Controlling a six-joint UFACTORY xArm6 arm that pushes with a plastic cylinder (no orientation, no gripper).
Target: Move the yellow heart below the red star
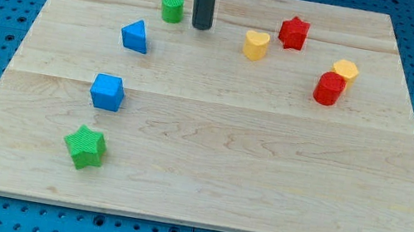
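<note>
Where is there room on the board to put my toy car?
The wide patch right of the blue cube and green star, below the red cylinder, is bare. It's crowded up top around my tip, yellow heart and red star.

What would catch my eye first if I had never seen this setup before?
Probably the dark rod coming down at the view's top, my tip resting just right of the green cylinder. Next, the bright blocks on the pale wooden board: the yellow heart sits just left of the red star.
</note>
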